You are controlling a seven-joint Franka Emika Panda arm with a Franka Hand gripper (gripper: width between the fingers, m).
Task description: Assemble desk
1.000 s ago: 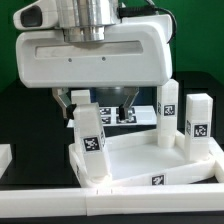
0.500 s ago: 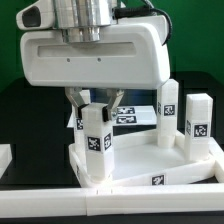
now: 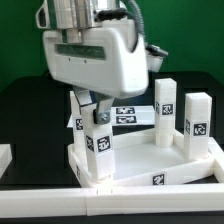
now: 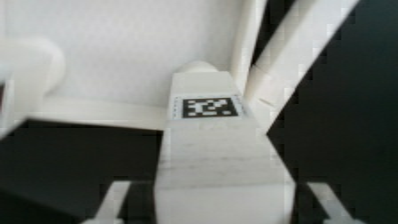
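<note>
The desk's white panel (image 3: 150,160) lies flat, with four square tagged legs standing upright in its corner sockets. One leg (image 3: 97,140) stands at the near corner on the exterior view's left, another stands behind it, and two more (image 3: 167,110) (image 3: 198,125) stand on the right. My gripper (image 3: 96,112) hangs over the near left leg with a finger on each side of its top. In the wrist view that leg (image 4: 214,150) fills the middle. The fingers (image 4: 111,205) press against its sides, so the gripper (image 4: 217,208) is closed on it.
A white barrier wall (image 3: 60,195) runs along the front of the table, with another white block (image 3: 5,155) at the exterior view's left edge. A flat white strip with tags, seemingly the marker board (image 3: 125,115), lies behind the panel on the black table.
My hand has stayed over the near left leg and turned about its vertical axis. The fingers now straddle the leg's top. The other legs and the panel have not moved.
</note>
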